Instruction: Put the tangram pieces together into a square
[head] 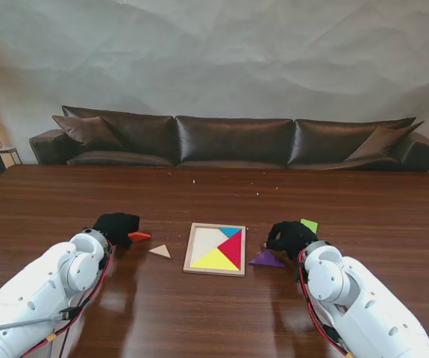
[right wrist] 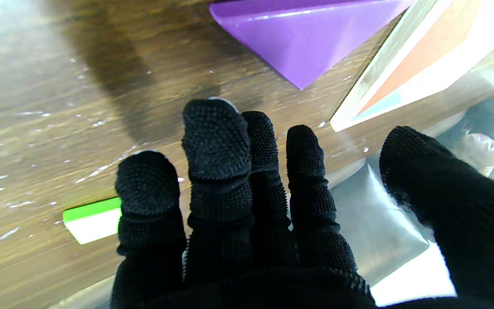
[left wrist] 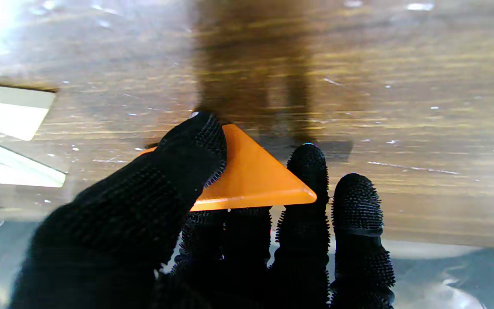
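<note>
A wooden tangram tray [head: 189,252] lies at the table's middle, holding yellow, red and blue pieces. My left hand [head: 116,227], gloved in black, is shut on an orange parallelogram [head: 139,236] left of the tray; in the left wrist view the thumb [left wrist: 195,141] presses on the orange parallelogram [left wrist: 255,176] with fingers beneath it. A pale wooden triangle [head: 160,251] rests between that hand and the tray. My right hand [head: 291,236] hovers open right of the tray. A purple triangle [head: 266,259] [right wrist: 307,38] lies beside the tray, and a green piece [head: 309,224] [right wrist: 92,216] sits just beyond the hand.
A dark leather sofa [head: 233,139] runs along the table's far edge. Small crumbs speckle the brown table [head: 214,194] far from me.
</note>
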Motion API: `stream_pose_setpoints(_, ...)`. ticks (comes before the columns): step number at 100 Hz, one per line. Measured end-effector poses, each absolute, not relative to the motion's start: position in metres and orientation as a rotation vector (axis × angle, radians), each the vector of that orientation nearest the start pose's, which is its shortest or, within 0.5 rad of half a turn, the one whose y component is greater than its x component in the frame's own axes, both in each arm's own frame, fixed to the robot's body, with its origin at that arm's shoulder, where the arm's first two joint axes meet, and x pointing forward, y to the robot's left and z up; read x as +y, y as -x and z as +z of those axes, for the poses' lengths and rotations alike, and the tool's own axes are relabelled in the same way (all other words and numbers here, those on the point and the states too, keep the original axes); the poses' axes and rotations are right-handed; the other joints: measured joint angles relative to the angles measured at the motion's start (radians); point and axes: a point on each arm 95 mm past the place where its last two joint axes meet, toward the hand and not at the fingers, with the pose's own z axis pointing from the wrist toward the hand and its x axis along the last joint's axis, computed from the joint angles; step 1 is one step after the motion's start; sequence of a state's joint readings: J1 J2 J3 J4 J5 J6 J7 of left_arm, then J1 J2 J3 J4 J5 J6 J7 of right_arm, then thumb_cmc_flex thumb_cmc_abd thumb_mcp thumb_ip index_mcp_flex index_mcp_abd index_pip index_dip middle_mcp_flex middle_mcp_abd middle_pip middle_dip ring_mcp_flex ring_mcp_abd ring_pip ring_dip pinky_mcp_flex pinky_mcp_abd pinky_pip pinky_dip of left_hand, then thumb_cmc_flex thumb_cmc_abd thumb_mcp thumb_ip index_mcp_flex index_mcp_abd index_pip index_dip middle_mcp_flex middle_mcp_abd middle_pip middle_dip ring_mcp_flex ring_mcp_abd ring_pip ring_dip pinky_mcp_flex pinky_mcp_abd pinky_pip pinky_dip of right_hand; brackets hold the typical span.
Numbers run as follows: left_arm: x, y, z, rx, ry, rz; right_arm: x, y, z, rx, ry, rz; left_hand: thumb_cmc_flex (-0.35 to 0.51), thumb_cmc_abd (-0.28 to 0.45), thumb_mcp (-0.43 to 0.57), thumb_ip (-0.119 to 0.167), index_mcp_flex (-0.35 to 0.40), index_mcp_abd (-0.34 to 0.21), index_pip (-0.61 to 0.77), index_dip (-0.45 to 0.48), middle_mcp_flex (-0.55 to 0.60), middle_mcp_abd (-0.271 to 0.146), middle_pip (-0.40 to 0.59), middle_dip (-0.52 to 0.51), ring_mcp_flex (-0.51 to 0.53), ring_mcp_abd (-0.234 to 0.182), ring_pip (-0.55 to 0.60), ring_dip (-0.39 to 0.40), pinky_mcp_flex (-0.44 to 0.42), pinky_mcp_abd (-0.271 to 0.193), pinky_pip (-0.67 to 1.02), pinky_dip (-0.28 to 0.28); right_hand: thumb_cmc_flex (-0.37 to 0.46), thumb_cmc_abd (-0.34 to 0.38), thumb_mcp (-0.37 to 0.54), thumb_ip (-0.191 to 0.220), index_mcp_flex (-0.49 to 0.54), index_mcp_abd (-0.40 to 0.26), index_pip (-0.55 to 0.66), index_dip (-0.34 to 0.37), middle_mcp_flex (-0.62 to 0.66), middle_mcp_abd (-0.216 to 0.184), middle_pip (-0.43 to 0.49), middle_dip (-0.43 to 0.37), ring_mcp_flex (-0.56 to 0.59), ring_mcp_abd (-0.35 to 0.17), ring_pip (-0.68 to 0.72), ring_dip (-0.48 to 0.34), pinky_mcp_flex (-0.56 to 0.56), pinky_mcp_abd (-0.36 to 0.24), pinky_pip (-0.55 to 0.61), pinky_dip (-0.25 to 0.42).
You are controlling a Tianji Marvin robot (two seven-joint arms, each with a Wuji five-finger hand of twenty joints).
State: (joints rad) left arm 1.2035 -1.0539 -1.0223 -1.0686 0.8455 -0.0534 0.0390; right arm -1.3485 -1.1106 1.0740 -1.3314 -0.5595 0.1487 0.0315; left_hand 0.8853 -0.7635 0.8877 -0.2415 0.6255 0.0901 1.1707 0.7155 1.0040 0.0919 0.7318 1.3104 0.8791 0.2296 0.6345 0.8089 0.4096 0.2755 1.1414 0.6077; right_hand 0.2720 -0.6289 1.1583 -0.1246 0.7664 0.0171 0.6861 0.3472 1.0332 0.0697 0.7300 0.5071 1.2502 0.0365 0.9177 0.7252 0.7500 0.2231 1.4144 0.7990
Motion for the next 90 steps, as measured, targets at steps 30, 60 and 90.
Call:
stream_pose_setpoints(30,0.068,-0.481,-0.366,1.524,1.355,-1.314,-0.014,-0.452,-0.366,1.342,-1.742,1.431,0.007,0.007,-0.022,0.0,0.011,0.001,-0.011,-0.005,0.0,0.004,0.01,0.004,0.001,0.0,-0.001,-0.009,0.0,0.0,0.026,0.014,0.0,0.0,0.0,0.0,0.0,0.0,0.001,0.0,0.0,0.0,0.0,0.0,0.0,0.0,0.0,0.0,0.0,0.0,0.0,0.0)
stream_pose_setpoints(60,0.049,-0.482,-0.336,1.469,1.371,-1.445,-0.014,-0.452,-0.366,1.342,-1.744,1.432,0.009,0.014,-0.028,0.0,0.012,0.013,-0.017,-0.006,0.0,0.011,0.014,0.021,0.001,0.0,0.01,-0.008,0.0,0.0,0.038,0.024,0.0,0.0,0.0,0.0,0.0,0.0,0.001,0.0,0.0,0.0,0.0,0.0,0.0,0.0,0.0,0.0,0.0,0.0,0.0,0.0)
stream_pose_setpoints(90,0.015,-0.476,-0.337,1.54,1.427,-1.523,-0.014,-0.453,-0.364,1.337,-1.741,1.433,0.01,0.037,-0.041,0.0,0.011,0.026,-0.033,-0.003,-0.013,0.017,0.024,0.041,0.001,0.0,0.024,-0.007,0.0,0.0,0.038,0.03,0.0,0.0,0.0,0.0,0.0,0.001,0.001,0.0,0.0,0.0,0.0,0.0,0.0,0.0,0.0,0.0,0.0,-0.002,0.0,0.0)
